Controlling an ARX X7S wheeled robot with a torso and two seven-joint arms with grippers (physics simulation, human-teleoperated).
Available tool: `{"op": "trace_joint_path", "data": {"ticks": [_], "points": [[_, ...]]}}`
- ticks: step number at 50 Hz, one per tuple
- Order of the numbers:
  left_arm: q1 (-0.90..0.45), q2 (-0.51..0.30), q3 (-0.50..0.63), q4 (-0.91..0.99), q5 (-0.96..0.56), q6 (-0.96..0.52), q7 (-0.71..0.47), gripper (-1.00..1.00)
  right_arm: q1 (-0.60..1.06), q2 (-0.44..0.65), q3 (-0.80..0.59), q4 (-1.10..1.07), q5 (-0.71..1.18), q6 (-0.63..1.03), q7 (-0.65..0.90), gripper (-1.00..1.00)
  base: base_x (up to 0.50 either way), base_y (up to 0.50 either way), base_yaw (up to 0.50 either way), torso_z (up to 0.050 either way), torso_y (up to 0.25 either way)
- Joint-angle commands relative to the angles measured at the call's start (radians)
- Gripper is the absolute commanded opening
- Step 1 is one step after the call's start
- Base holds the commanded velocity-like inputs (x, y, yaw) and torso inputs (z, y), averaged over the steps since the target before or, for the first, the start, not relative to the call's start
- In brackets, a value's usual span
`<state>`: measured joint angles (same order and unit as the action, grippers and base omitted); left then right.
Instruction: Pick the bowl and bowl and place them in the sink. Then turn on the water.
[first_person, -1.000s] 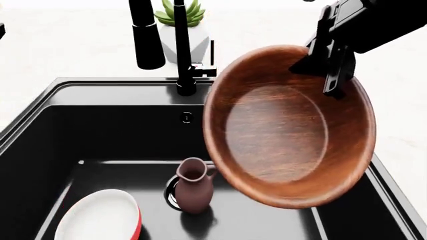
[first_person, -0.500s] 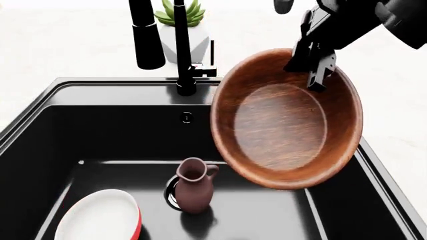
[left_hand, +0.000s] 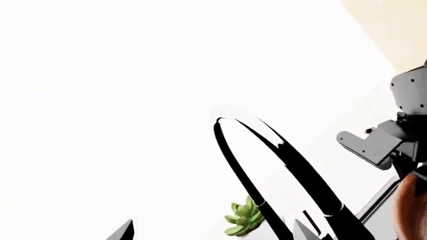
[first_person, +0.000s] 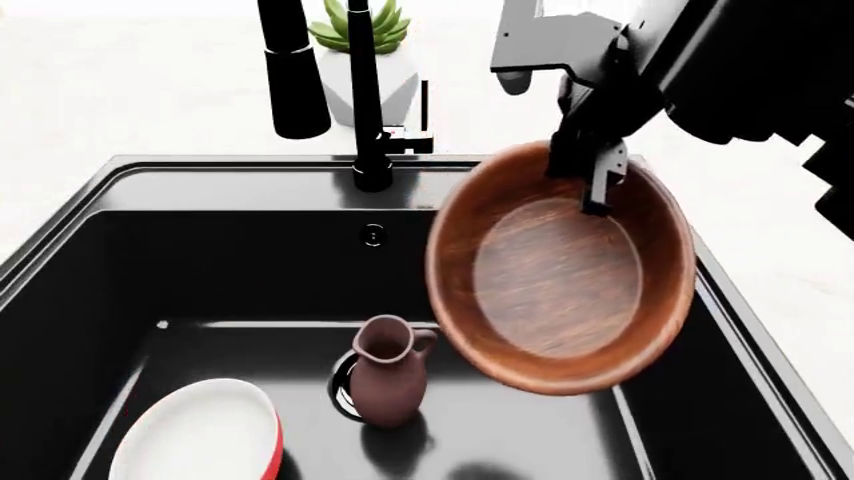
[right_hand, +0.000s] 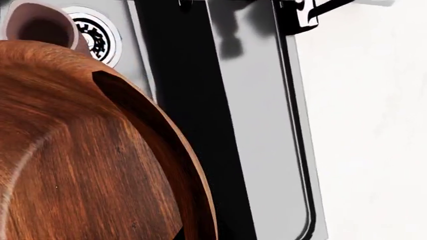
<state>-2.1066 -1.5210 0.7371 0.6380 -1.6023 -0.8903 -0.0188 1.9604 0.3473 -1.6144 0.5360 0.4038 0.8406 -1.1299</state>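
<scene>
Right pincer (first_person: 591, 175) grips wooden bowl's (first_person: 561, 270) far rim.

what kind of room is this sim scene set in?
Likely a kitchen: a black sink set in a pale counter, a tall black tap, bowls, and a small potted succulent behind it.

black arched tap (left_hand: 280, 150), green succulent (left_hand: 243, 217) beside it, grey arm (left_hand: 390, 137) near frame edge
</scene>
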Motion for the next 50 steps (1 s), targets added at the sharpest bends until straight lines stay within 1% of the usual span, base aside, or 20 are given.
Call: {"op": "trace_joint_path", "data": {"ticks": [1,10,26,39,50], "points": [[0.006,-0.011,-0.020,0.011,-0.009,0.005,0.000,1.00,-0.030,-0.033,-0.041,0.025,-0.035,-0.045,-0.004,-1.00,0.00,0.00,0.00,0.000,0.000],[0.022,-0.024,-0.026,0.019,-0.017,0.019,-0.002,1.00,-0.060,-0.025,-0.067,-0.041,-0.035,-0.033,-0.005,-1.00,0.00,0.00,0.00,0.000,0.000],[0.051,-0.036,-0.034,0.021,-0.007,0.041,0.002,1.00,-0.101,-0.009,-0.067,-0.150,-0.006,-0.003,0.006,-1.00,0.00,0.00,0.00,0.000,0.000],[0.063,-0.040,-0.051,0.020,-0.011,0.035,0.005,1.00,-0.140,-0.003,-0.028,-0.194,0.050,0.037,0.019,-1.00,0.00,0.00,0.00,0.001,0.001],[0.077,-0.046,-0.057,0.024,-0.010,0.049,0.004,1.00,-0.169,0.007,-0.041,-0.235,0.058,0.053,0.029,-1.00,0.00,0.00,0.00,0.000,0.000]]}}
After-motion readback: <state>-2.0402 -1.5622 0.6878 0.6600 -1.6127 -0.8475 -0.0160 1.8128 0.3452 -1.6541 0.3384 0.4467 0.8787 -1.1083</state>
